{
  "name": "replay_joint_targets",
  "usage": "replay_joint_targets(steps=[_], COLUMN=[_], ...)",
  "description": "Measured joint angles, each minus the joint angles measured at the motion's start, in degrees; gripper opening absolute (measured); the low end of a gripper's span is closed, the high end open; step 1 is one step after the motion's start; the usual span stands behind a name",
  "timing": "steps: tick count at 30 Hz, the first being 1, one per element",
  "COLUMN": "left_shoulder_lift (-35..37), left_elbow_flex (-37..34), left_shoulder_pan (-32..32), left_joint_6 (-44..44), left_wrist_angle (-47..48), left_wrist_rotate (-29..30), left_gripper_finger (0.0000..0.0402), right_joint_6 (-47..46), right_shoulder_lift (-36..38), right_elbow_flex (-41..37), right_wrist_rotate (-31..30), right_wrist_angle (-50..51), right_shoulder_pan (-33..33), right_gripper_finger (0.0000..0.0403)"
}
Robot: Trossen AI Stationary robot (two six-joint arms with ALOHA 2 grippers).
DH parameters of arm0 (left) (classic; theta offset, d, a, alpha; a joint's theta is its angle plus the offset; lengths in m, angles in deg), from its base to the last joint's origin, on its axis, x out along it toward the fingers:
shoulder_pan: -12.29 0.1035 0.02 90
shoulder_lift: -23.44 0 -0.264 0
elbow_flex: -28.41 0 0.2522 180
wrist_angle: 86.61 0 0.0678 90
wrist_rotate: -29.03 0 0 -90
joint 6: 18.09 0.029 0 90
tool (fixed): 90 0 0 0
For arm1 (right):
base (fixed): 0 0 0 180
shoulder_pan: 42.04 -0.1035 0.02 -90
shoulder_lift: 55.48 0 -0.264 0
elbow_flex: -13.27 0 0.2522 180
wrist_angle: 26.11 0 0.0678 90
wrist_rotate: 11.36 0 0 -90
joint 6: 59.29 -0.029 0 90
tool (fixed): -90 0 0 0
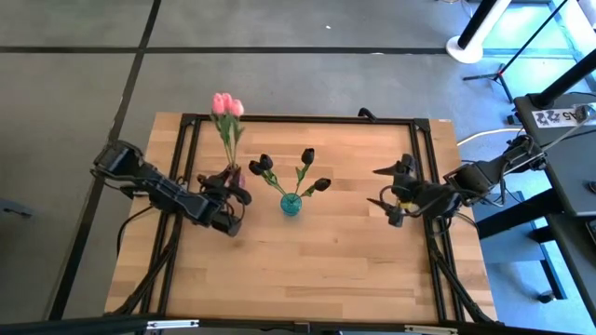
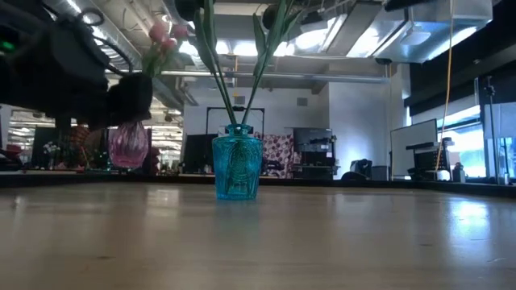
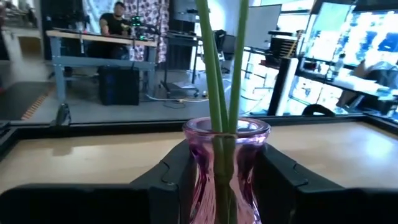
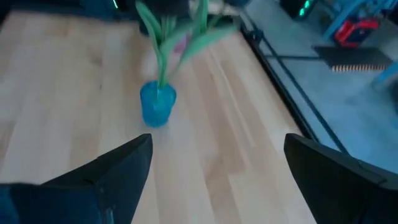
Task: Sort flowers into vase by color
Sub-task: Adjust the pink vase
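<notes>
Pink tulips stand in a pink glass vase, with my left gripper shut on it at the table's left middle. Dark tulips stand in a blue glass vase that rests on its foot at the table's centre. My right gripper hangs open above the table's right part, pointing toward the blue vase, with nothing between its fingers. My left gripper pinches the pink vase's narrow waist, just below the flared rim, between its two fingers. The fingers come level from the table's left side. The vase stands upright in the hold. Its foot is clear of the table.
A black frame runs along the table's edges. Bare wood lies near the front edge and between the blue vase and my right gripper. Beyond the far edge are benches, and a person is at one of them.
</notes>
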Motion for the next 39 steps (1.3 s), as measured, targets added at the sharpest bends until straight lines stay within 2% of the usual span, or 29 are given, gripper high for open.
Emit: replay_joint_targets(steps=[7,14,20,26,31,39], left_shoulder_lift=[-11.37,-18.58,-18.85,-18.89,-18.89,-15.12], left_elbow_flex=[-0.28,2.48,2.56,2.52,2.49,2.49], left_shoulder_pan=[2.12,-2.19,-6.99,-10.16,-10.94,-10.92], left_joint_6=[0.1,-0.42,1.46,3.22,3.21,3.05], left_wrist_angle=[-12.14,-13.43,-12.46,-11.11,-10.22,-5.79], left_wrist_rotate=[-0.07,1.33,1.28,-0.36,-1.9,-5.78], left_gripper_finger=[0.0119,0.0119,0.0123,0.0158,0.0178,0.0181], right_joint_6=[4.59,3.47,3.21,3.1,2.22,1.57], right_shoulder_lift=[-0.96,-3.61,-5.64,-6.75,-7.06,-7.04], right_elbow_flex=[0.0,0.0,0.0,0.0,0.0,0.0], right_wrist_rotate=[-1.04,-1.02,-0.99,-0.22,-0.05,-0.02], right_wrist_angle=[-6.11,-6.77,-7.77,-9.55,-9.9,-9.59], right_shoulder_pan=[-0.01,-0.01,-0.01,-0.01,-0.01,0.0], right_gripper_finger=[0.0363,0.0363,0.0363,0.0363,0.0363,0.0363])
